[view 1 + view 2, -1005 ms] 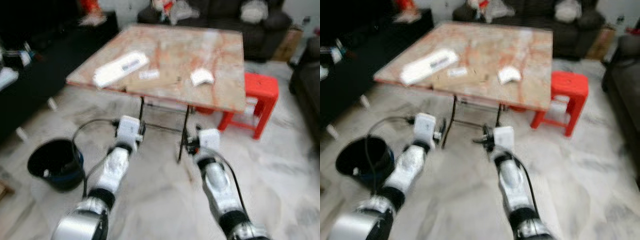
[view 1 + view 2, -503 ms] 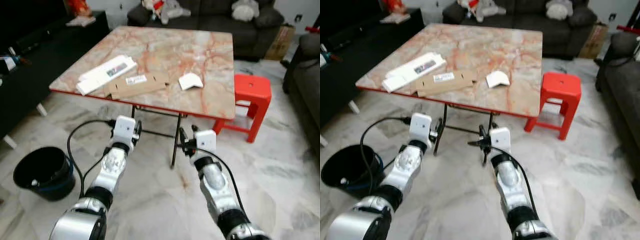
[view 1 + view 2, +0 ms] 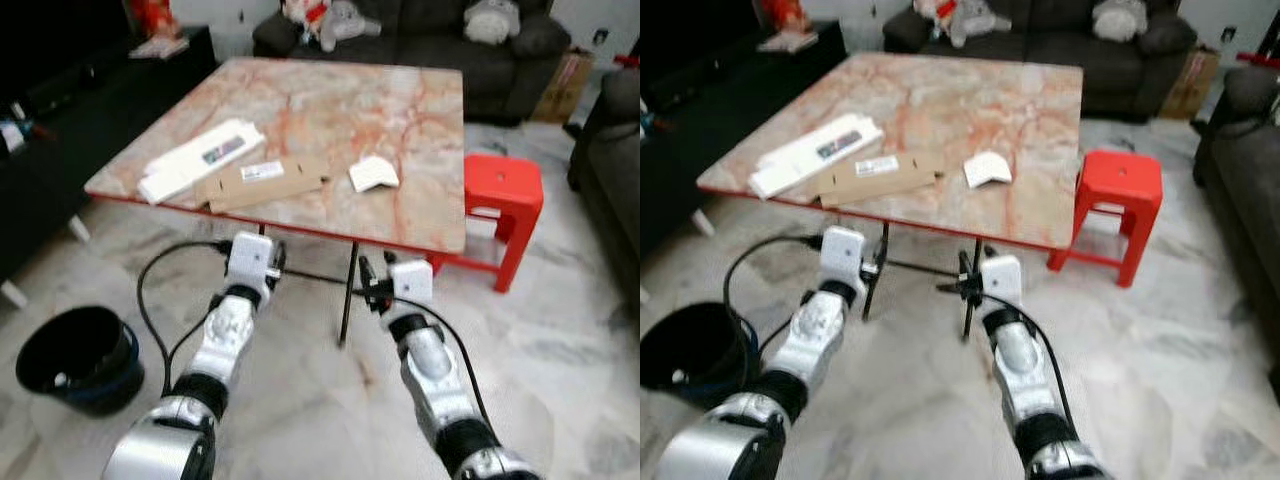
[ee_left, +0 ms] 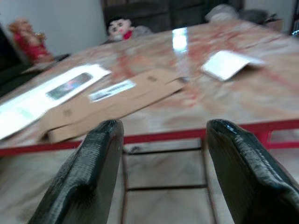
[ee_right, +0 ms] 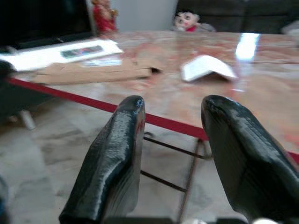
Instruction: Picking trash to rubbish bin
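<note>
Now both end effectors (image 4: 161, 177) (image 5: 175, 163) open, empty, facing table (image 3: 400, 120) w/ cardboard (image 3: 265, 182).

My two arms are silver metal, made of rounded segments with black rings at the joints. Each one ends in a white box-shaped wrist block. From my left wrist block a thick black cable makes a wide loop to the side and comes back toward the forearm. A thinner black cable runs along my right forearm in a curve. In front of each white block sit small black parts with round knobs. My left jaws (image 4: 163, 172) have two long black fingers (image 4: 86, 179), glossy, broad and rounded at the tip. My right jaws (image 5: 170, 158) have the same shiny black fingers (image 5: 114, 158).
</note>
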{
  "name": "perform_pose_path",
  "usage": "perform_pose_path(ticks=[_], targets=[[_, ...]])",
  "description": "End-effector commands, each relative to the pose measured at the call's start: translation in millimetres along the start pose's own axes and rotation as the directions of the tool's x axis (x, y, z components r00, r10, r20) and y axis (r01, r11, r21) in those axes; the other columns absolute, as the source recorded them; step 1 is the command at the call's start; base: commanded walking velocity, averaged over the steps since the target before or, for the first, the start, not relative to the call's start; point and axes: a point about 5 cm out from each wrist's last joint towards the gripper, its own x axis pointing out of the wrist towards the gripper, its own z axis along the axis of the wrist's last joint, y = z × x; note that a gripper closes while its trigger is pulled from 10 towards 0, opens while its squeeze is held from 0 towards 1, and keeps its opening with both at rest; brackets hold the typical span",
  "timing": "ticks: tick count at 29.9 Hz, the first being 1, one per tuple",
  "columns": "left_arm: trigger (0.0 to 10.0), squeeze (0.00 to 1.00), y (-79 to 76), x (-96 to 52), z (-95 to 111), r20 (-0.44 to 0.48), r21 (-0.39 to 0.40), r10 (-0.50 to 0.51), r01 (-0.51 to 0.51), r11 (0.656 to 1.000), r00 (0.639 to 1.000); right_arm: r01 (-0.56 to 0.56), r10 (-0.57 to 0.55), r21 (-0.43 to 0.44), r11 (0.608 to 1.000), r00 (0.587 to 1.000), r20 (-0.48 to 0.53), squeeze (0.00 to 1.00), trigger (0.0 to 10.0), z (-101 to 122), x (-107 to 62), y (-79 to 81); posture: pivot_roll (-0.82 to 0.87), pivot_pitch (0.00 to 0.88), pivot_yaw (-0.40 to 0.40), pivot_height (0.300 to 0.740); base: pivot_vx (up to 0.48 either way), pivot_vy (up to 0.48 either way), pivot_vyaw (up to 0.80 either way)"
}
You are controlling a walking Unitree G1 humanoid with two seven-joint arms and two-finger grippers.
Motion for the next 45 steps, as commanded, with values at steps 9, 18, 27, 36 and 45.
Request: perform_pose_path(ticks=[9,18,27,36,45], targets=[[10.0,0.00,10.3,-0.6,-0.9,-0.003,0.021,0.011,-0.011,1.000,1.000,-0.021,0.021,0.022,1.000,1.000,0.006,0.00,10.0,2.1,2.9,10.7,0.13,0.007,0.021,0.740,0.000,0.341,0.00],[10.0,0.00,9.7,-0.4,-0.8,-0.004,0.045,0.008,-0.008,0.999,1.000,-0.016,0.016,0.021,1.000,1.000,0.002,0.00,10.0,1.6,2.8,9.8,0.13,0.012,0.020,0.740,0.245,0.033,0.00],[10.0,0.00,9.9,-0.4,-1.0,-0.007,0.052,0.010,-0.009,0.999,1.000,-0.008,0.008,0.038,0.999,1.000,-0.004,0.00,10.0,0.7,2.5,9.1,0.13,0.016,0.022,0.740,0.310,0.000,0.00],[10.0,0.00,10.9,-0.3,-1.3,-0.010,0.052,0.017,-0.017,0.998,1.000,-0.014,0.014,0.031,0.999,1.000,0.004,0.00,10.0,2.0,2.9,9.4,0.14,0.020,0.019,0.740,0.306,0.000,0.00],[10.0,0.00,10.8,-0.1,-1.3,-0.011,0.059,0.014,-0.014,0.998,1.000,-0.012,0.013,0.046,0.999,1.000,-0.005,0.00,10.0,1.0,3.1,9.9,0.14,0.019,0.019,0.740,0.335,0.000,-0.06]])
